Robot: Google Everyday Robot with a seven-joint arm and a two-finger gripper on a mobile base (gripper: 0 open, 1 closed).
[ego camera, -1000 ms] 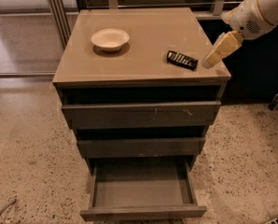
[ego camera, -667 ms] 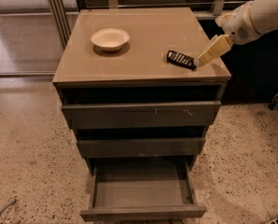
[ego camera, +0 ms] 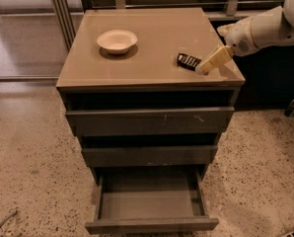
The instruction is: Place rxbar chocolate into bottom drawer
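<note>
Speckled stone floor (ego camera: 28,172) surrounds a grey-brown cabinet, its flat top (ego camera: 157,28) level with the white arm (ego camera: 265,28) reaching in from the right. The tan gripper (ego camera: 204,70) slants down to the top's front right corner. Whether it is apart or together I cannot tell. Just left of its tip, on the top, lies the rxbar chocolate (ego camera: 188,61); contact is unclear. Well to the gripper's left and a little further back sits a white bowl (ego camera: 117,40). Far below the gripper, the bottom drawer (ego camera: 152,225) stands pulled out, under two upper drawers (ego camera: 149,121).
</note>
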